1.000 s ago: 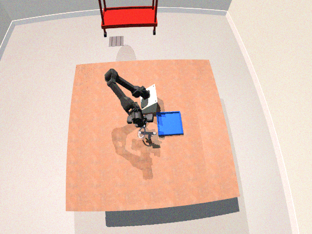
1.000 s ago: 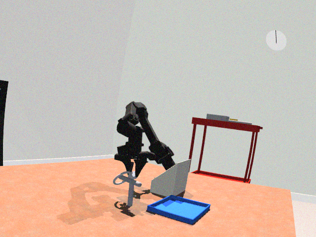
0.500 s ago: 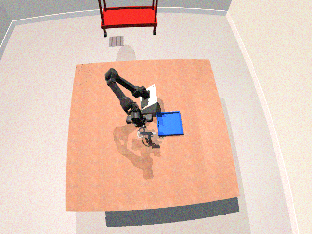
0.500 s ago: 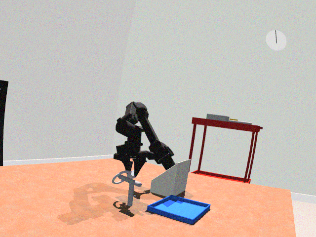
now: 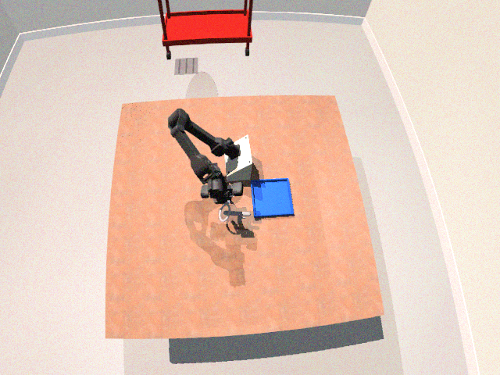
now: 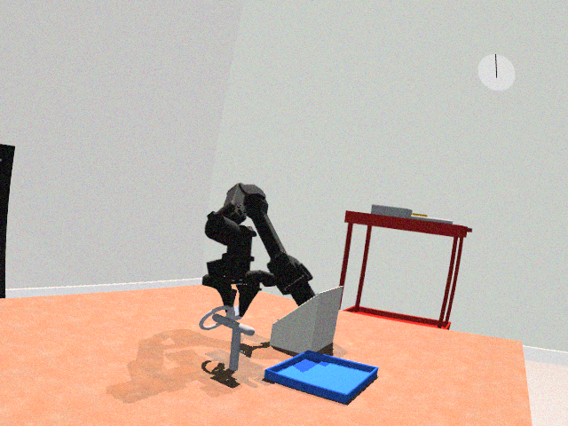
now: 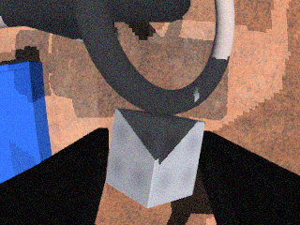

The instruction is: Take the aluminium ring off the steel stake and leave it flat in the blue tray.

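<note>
the claw point(image 5: 228, 200) point(image 6: 232, 310) point(image 7: 154, 139) was partly open, its fingers clamped on the tab point(image 6: 236, 313) point(image 7: 175, 171). the ring point(image 5: 220, 214) point(image 6: 201, 322) point(image 7: 169, 101) stood off the table, outlining one cross-bar point(image 5: 245, 213) point(image 6: 248, 328) point(image 7: 42, 14) end; whether it had cleared the bar could not be told. the bar's other end pointed towards the tray point(image 5: 274, 215) point(image 6: 303, 387) point(image 7: 39, 89).

Pale walls – red cart point(image 5: 208, 41) point(image 6: 403, 222) – white clock point(image 6: 496, 72).

The cross-bar point(image 5: 238, 212) point(image 6: 232, 323) blocks a straight rise beside the stake point(image 6: 234, 351).
</note>
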Motion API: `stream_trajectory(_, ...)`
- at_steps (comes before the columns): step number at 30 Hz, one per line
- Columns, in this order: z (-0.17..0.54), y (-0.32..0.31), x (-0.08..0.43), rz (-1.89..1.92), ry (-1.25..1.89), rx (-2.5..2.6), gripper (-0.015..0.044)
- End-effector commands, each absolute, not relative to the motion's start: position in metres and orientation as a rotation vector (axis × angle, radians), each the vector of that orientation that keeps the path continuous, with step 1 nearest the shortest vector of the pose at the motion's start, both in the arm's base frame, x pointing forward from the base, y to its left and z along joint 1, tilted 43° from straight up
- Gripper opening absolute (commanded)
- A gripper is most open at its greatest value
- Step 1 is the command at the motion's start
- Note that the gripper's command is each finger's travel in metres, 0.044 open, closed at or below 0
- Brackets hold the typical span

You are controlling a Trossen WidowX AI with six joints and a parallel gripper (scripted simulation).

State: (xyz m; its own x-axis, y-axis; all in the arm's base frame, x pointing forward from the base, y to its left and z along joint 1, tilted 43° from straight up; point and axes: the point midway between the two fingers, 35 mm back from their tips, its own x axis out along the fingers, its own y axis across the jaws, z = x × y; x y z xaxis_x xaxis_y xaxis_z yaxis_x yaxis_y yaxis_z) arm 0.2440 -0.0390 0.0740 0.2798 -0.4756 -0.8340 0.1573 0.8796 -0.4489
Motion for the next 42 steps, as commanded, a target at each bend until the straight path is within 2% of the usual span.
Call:
stream_trajectory(1,0.078,-0.039,0.246,-0.426,1.21,-0.299,0.0)
stream_trajectory(42,0.091,-0.053,0.242,-0.426,1.21,-0.3,0.0)
